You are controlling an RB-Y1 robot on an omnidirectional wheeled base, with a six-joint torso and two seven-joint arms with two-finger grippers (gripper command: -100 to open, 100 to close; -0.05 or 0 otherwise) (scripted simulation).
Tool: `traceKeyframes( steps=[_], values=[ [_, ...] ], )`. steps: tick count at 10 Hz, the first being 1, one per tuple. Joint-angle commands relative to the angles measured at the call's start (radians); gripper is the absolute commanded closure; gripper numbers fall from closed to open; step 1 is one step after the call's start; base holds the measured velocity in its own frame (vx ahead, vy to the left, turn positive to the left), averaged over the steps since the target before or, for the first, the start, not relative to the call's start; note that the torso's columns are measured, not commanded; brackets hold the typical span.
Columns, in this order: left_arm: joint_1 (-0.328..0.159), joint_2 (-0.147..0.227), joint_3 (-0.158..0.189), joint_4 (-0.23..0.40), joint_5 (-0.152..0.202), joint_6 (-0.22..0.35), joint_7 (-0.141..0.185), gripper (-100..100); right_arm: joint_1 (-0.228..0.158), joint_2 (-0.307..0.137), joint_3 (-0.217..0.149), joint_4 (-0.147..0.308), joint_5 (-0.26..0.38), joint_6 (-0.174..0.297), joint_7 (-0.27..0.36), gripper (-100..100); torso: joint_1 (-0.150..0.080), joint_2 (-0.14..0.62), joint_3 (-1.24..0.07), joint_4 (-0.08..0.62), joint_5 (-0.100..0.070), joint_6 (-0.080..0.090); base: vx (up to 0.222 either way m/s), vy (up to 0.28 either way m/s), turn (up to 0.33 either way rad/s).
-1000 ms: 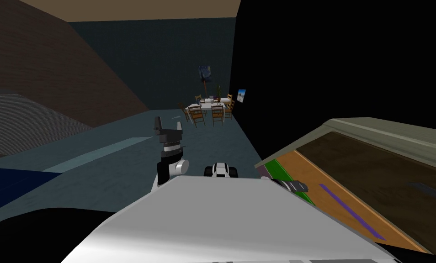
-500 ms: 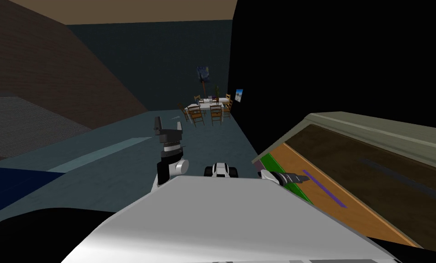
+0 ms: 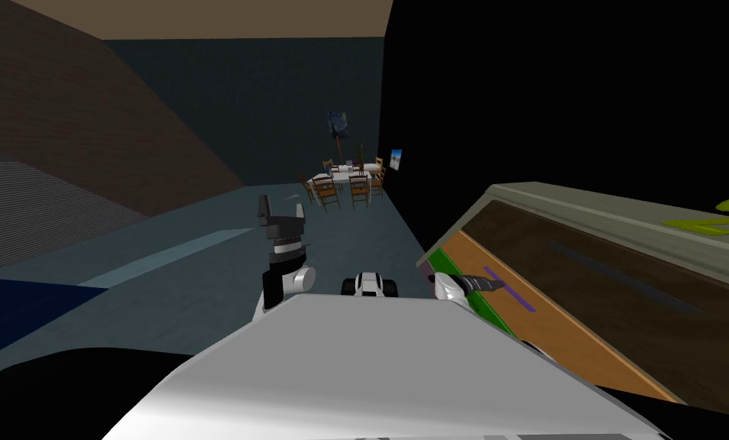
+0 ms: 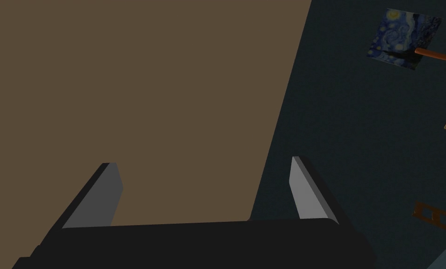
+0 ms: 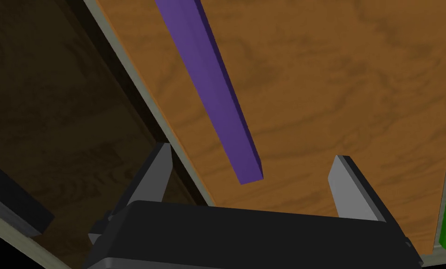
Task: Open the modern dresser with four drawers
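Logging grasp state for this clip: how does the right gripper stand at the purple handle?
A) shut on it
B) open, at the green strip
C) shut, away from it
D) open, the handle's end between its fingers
D: in the right wrist view the right gripper has its fingers wide apart, with the end of the purple handle between them, unclamped.

The purple handle (image 5: pixel 208 88) ends just ahead of the spread right hand (image 5: pixel 251 153).

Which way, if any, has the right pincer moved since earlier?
Yes: toward the dresser; the right pincer now aims at the end of the purple handle.
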Motion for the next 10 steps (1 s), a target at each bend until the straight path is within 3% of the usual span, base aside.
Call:
traceKeyframes(
  steps=[1, 5, 7, 8, 9, 10],
  values=[
    [0.000, 0.000, 0.000, 0.000, 0.000, 0.000, 0.000, 0, -0.038, -0.016, -0.012, -0.028, -0.038, -0.047, -0.024, -100, 0.000, 0.000, 0.000, 0.000, 0.000, 0.000, -0.142, -0.058, -0.032],
    [0.000, 0.000, 0.000, 0.000, 0.000, 0.000, 0.000, 0, -0.088, -0.032, -0.027, -0.071, -0.085, -0.102, -0.054, -100, 0.001, -0.002, -0.001, -0.001, 0.000, 0.000, -0.123, -0.035, -0.029],
    [0.000, 0.000, 0.000, 0.000, 0.000, 0.000, 0.000, 0, -0.094, -0.030, -0.023, -0.046, -0.077, -0.101, -0.069, -100, 0.000, -0.001, -0.001, 0.000, 0.000, 0.000, -0.055, -0.016, -0.008],
    [0.000, 0.000, 0.000, 0.000, 0.000, 0.000, 0.000, 0, -0.066, -0.012, -0.004, -0.094, -0.031, -0.146, -0.068, -100, 0.000, -0.002, -0.001, -0.001, 0.000, 0.000, 0.096, -0.034, -0.420],
    [0.001, 0.000, 0.000, 0.000, 0.000, 0.000, 0.000, 0, -0.066, -0.012, -0.004, -0.094, -0.031, -0.146, -0.068, -100, -0.002, -0.006, -0.004, -0.002, 0.000, 0.002, 0.129, -0.041, -0.394],
    [0.001, 0.000, 0.000, 0.000, 0.000, 0.000, 0.000, 0, -0.039, 0.007, 0.016, -0.139, 0.009, -0.191, -0.067, -100, -0.002, -0.005, -0.004, -0.002, -0.001, 0.000, 0.186, -0.040, -0.414]
  ],
)
